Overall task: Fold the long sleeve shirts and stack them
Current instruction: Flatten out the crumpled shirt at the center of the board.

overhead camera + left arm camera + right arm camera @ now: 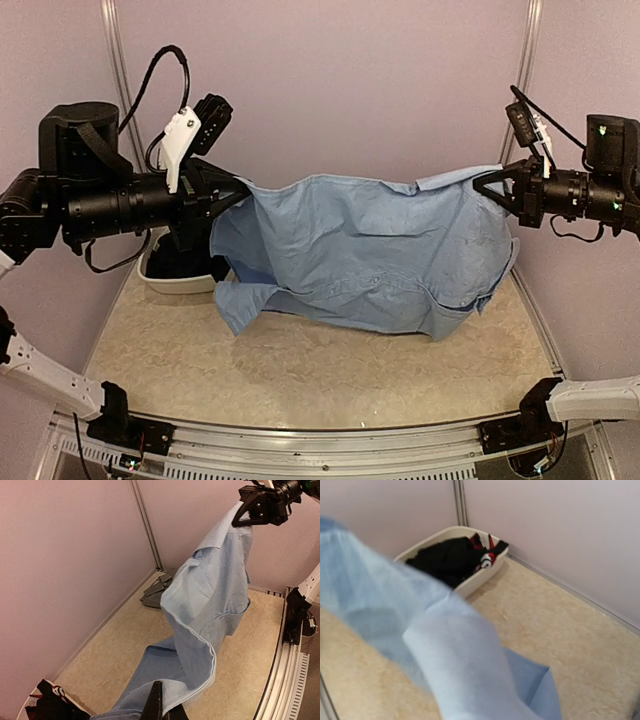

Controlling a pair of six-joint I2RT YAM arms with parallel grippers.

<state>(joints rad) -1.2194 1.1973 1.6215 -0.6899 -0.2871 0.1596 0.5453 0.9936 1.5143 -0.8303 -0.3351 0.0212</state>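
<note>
Nearest the overhead camera runs the metal rail point(320, 440) with both arm bases, and beyond it lies the beige surface point(300, 370). At the back left of that surface stands the white tub point(185, 286). Just above the tub's right end, the left fingers point(238, 195) are pressed together on one upper corner of the light blue shirt point(370, 250). The right fingers point(485, 185), well apart from the tub across the surface, pinch the opposite upper corner. The shirt hangs stretched between them like a curtain. Its lower edge and a cuffed sleeve hang above the surface, the sleeve end just beside the tub's right front corner.

From the left wrist, the left fingers point(161, 705) show at the bottom edge, shut on blue cloth that rises in a twisted band to the right fingers point(239, 517) high on the far side. The tub's dark contents peek in at the lower left corner. Farther along the same wall from the tub, a folded grey shirt point(157, 589) lies flat on the surface.

From the right wrist, blurred blue cloth fills the near left and hides this camera's own fingers. Past it, the tub sits against the wall and holds a crumpled black shirt point(447, 557), with a small red and white piece point(487, 555) at its right end. A blue flap hangs above the surface well short of the tub.
</note>
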